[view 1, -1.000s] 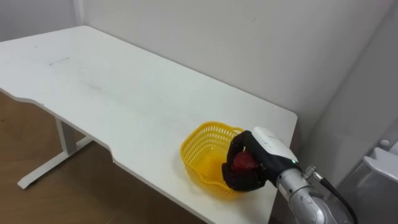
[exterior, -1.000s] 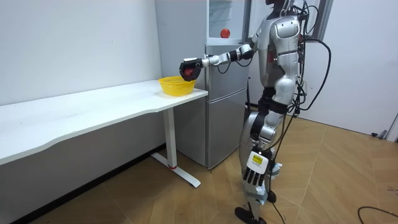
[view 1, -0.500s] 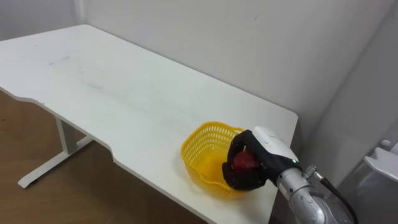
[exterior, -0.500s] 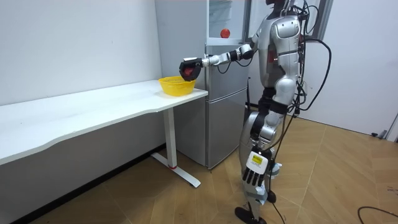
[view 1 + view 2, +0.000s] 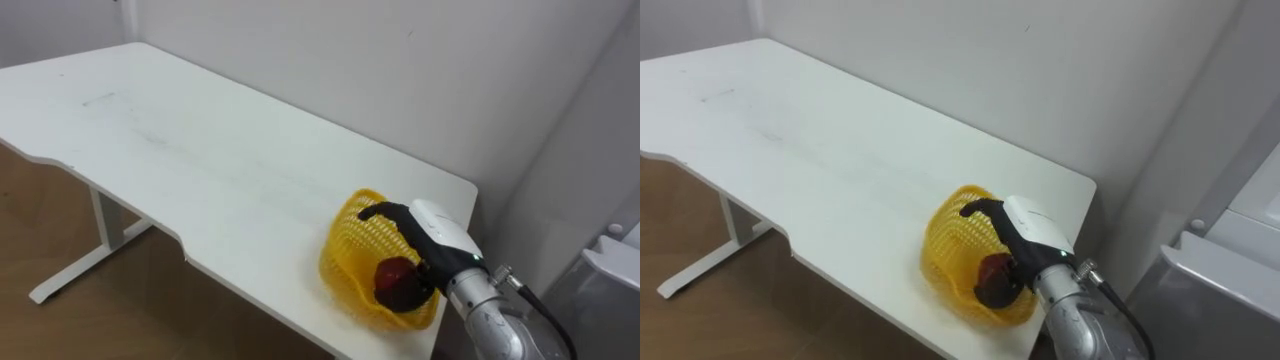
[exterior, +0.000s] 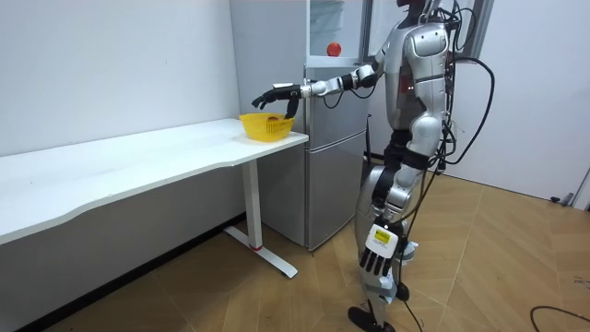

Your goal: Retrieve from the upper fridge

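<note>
A yellow mesh basket stands at the near right corner of the white table, and it looks tipped toward me. My right hand hovers over it, open, with dark fingers stretched across the rim. A red apple sits inside the basket just under the palm, free of the fingers. Whether it rests on the bottom I cannot tell. In the room view the right hand reaches out above the basket, while my left hand hangs by my leg with relaxed fingers.
I stand beside a grey fridge at the table's end. Another red round thing sits in its upper part. The long tabletop stretches away to my left. A white wall runs close behind the basket.
My right hand has opened and let go of the red apple, which now sits lower in the basket. The basket has shifted toward me and tipped.
</note>
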### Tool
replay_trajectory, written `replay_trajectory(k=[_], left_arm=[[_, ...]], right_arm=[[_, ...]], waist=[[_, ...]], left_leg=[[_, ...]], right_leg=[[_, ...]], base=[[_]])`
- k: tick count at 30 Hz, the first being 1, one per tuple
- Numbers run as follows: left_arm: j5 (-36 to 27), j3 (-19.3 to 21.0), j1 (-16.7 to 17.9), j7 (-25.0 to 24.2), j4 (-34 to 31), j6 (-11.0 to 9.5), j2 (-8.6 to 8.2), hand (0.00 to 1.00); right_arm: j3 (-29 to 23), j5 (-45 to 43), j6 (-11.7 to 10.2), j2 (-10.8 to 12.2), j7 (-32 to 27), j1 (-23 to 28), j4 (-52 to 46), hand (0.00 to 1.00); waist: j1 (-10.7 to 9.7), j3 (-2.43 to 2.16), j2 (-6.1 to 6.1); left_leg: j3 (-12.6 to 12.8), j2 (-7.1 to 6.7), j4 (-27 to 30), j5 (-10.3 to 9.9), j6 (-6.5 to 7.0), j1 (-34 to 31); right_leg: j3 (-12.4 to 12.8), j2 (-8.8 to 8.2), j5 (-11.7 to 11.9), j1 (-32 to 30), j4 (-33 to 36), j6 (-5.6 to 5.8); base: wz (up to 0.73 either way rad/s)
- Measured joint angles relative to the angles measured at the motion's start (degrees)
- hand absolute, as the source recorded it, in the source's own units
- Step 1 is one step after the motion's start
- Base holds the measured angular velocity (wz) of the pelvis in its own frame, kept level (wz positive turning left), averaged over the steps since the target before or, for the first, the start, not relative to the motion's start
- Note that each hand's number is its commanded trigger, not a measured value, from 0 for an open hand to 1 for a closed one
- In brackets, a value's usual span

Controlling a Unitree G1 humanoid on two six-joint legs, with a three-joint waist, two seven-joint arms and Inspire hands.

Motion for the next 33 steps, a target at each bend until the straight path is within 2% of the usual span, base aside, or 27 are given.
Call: replay_trajectory(k=[23,28,33], left_arm=[[0.0,0.1,1.1,-0.1,-0.4,0.0,0.03,0.00],[0.0,0.0,1.1,-0.2,0.1,0.1,0.05,0.00],[0.2,0.0,1.9,-0.1,-0.3,0.7,0.03,0.00]], right_arm=[[0.0,1.7,-0.1,0.0,0.0,0.0,-0.2,0.00],[-0.2,5.6,-0.1,-0.1,-0.5,0.0,-2.0,0.00],[-1.7,6.4,-0.2,-0.1,-2.1,0.0,-10.4,0.00]], waist=[[0.0,-0.02,-0.02],[-0.4,-0.03,-0.02],[-1.9,-0.15,0.51]], left_leg=[[0.0,0.00,-0.1,0.0,0.00,0.2],[-0.1,0.00,-0.3,0.0,0.00,0.9],[-0.2,0.02,-0.3,0.0,-0.01,1.2]], right_leg=[[0.0,0.00,0.0,0.2,0.0,-0.01],[0.0,0.03,0.0,1.3,-0.2,0.00],[-0.3,0.02,0.0,1.4,-0.2,0.00]], base=[[0.00],[0.03],[0.01]])
